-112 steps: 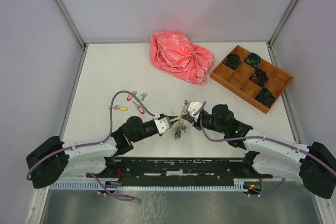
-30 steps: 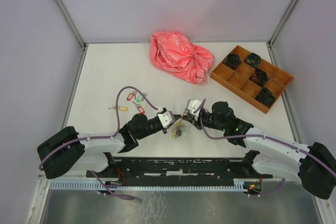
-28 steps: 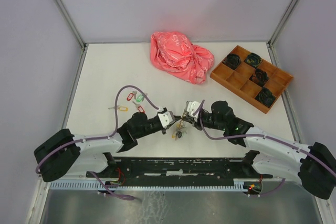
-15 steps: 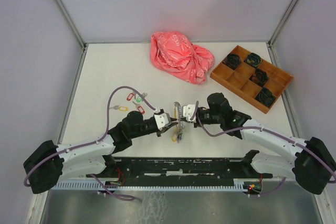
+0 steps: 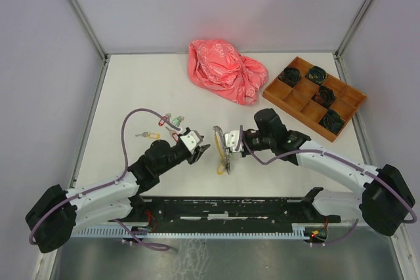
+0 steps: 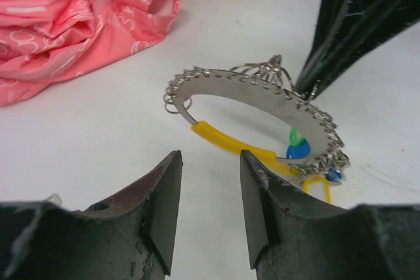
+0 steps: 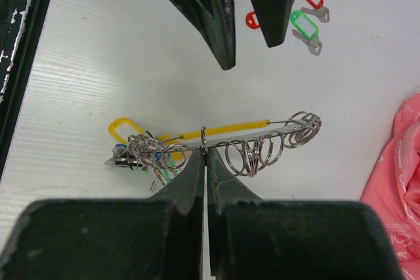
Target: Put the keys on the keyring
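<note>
Your right gripper (image 7: 205,157) has its fingers pressed together on the rim of the large thin silver metal keyring (image 6: 262,93), holding it on edge over the white table (image 5: 131,90) between the two arms. Your left gripper (image 6: 210,162) is parted with nothing in it, pointing at the ring. The loose small silver metal keys (image 5: 172,121), with red, green and yellow oblong plastic tags, lie flat on the table just beyond the left arm, so fetching one looks like your next job. Pinch it by the plastic tag, which is thicker and likely less slippery than the thin metal blade, and leave its little wire loop free to thread. The ring is a narrow band, part yellow, crowded with springy wire loops (image 7: 252,152) and already bunched with tagged keys at one end; approach the bare yellow stretch to avoid snagging.
</note>
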`<control>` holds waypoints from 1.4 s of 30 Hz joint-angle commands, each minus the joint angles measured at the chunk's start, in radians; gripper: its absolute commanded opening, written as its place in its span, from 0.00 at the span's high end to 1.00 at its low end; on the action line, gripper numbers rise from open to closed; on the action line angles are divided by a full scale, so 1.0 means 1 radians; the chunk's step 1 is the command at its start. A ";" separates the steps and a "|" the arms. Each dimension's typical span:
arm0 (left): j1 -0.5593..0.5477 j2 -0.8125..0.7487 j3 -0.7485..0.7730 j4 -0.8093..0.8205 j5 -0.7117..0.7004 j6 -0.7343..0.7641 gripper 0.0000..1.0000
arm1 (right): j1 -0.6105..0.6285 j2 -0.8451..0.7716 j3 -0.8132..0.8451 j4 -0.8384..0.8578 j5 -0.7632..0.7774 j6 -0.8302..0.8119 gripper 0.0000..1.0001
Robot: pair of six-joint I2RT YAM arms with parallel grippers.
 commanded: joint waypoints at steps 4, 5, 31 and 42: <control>0.036 -0.004 -0.015 0.069 -0.189 -0.124 0.47 | -0.005 0.012 0.031 0.050 -0.067 -0.028 0.99; 0.044 0.000 -0.016 0.069 -0.206 -0.138 0.46 | -0.005 0.004 0.020 0.059 -0.062 -0.036 0.99; 0.347 0.333 0.273 -0.448 -0.507 -0.578 0.34 | -0.005 -0.078 -0.024 -0.025 0.027 -0.029 0.99; 0.525 0.396 0.309 -0.486 -0.550 -0.667 0.36 | -0.005 -0.103 -0.042 -0.040 0.026 -0.037 0.99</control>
